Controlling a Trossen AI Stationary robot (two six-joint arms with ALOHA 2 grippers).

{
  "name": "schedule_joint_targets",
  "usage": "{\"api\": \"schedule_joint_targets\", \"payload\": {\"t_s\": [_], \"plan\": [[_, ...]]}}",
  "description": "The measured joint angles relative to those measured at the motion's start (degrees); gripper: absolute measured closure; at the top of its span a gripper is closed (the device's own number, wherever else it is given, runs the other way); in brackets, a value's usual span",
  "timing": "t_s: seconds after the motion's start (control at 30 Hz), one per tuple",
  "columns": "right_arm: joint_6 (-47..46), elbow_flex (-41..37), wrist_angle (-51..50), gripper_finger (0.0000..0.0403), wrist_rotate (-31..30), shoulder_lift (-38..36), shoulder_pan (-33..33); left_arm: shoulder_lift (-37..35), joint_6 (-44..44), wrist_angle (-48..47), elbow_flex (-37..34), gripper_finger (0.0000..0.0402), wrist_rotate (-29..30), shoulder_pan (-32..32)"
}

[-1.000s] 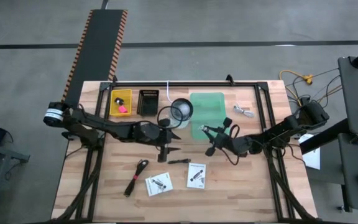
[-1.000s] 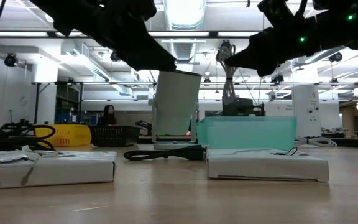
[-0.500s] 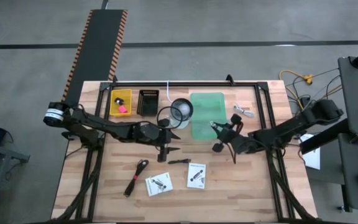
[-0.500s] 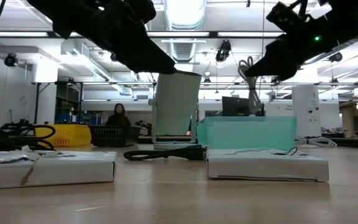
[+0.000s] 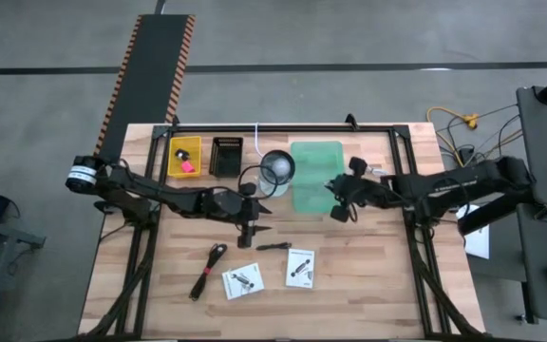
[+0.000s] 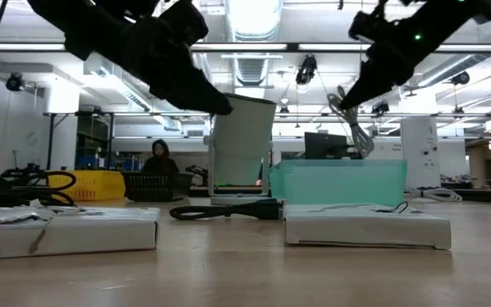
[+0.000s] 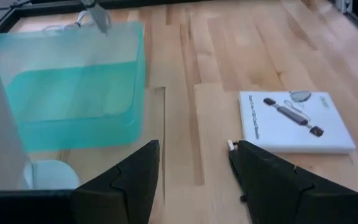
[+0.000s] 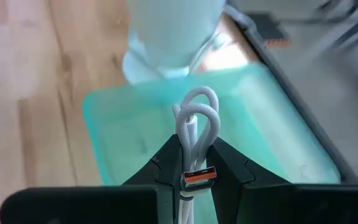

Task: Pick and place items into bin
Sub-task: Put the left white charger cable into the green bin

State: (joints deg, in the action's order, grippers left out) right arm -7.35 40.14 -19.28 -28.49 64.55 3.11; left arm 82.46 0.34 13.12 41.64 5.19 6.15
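Nearest the front edge of the desk lie two white packets, with a black cable beside them and a small black cable just behind. Above this small cable hangs the left hand, its fingers spread apart and holding nothing. Farther back the right hand is clenched on a coiled white cable, held over the edge of the teal bin. A grey lamp-like device stands just beside the bin. At the back are a yellow tray and a black tray.
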Motion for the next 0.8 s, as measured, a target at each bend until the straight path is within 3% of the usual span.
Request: {"api": "schedule_joint_targets", "payload": {"t_s": [0.13,0.5,0.8], "plan": [[1.1,3.19,-3.02,0.036,5.3,1.39,-2.51,0.0,0.2,0.2,-0.45,0.0202,2.92,0.0],[2.91,13.54,-13.35,0.0357,6.12,7.92,-2.64,-0.96,5.03,-0.16,-0.87,0.0202,5.21,-0.04],[2.19,20.75,-18.56,0.0306,6.05,13.64,-2.64,-0.96,6.37,-0.15,-1.07,0.0202,5.23,-0.04]]}}
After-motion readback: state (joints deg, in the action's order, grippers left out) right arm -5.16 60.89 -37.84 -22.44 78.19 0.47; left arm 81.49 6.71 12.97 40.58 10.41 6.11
